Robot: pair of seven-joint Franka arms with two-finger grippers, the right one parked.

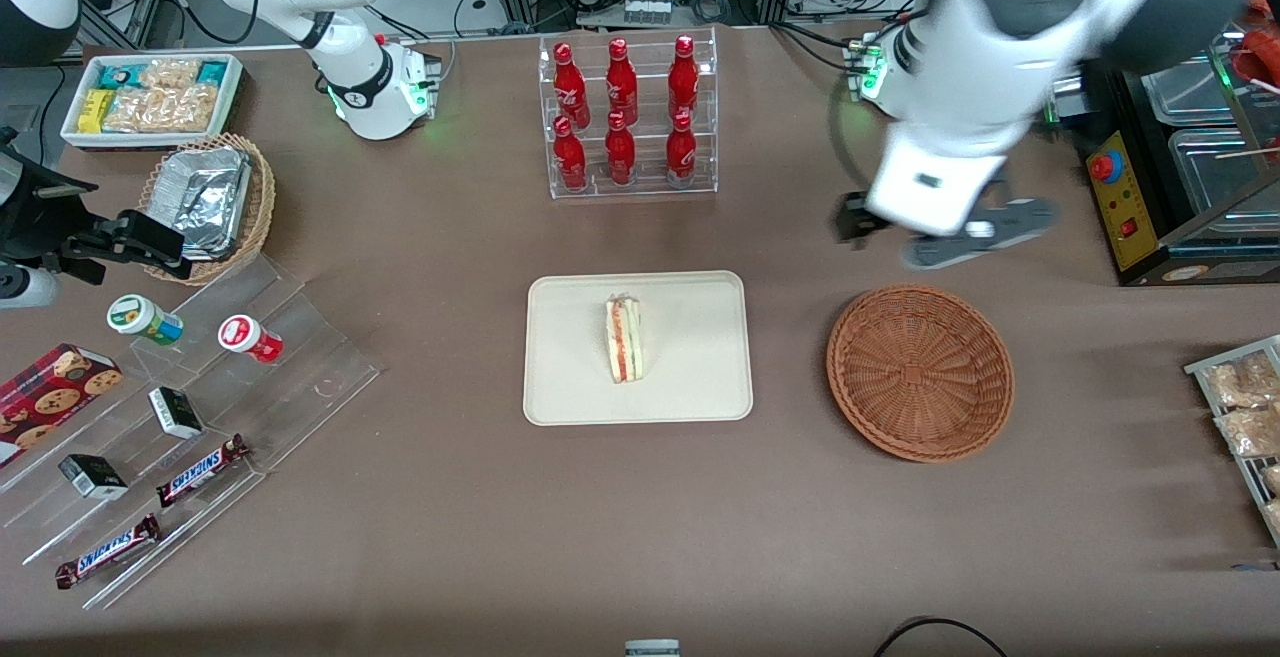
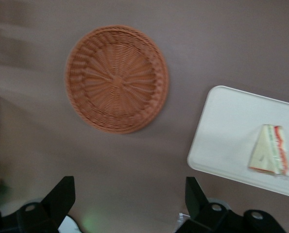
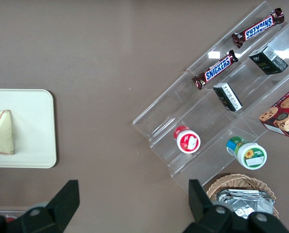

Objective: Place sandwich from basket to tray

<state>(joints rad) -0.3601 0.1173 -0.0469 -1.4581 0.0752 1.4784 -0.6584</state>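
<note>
The sandwich (image 1: 624, 339) lies on the cream tray (image 1: 700, 377) in the middle of the table; the left wrist view shows both, sandwich (image 2: 269, 156) on tray (image 2: 231, 131). The reddish-brown basket (image 1: 920, 371) sits beside the tray toward the working arm's end, with nothing in it, basket (image 2: 117, 78). My gripper (image 1: 945, 227) hangs high above the table, farther from the front camera than the basket. Its fingers (image 2: 61, 196) are spread wide with only bare table between them, so it is open.
A clear rack of red bottles (image 1: 627, 117) stands farther from the front camera than the tray. Toward the parked arm's end are a tan basket of foil trays (image 1: 208, 202), a white snack bin (image 1: 150, 97) and clear steps with snacks (image 1: 180, 417). A black oven stands near the gripper.
</note>
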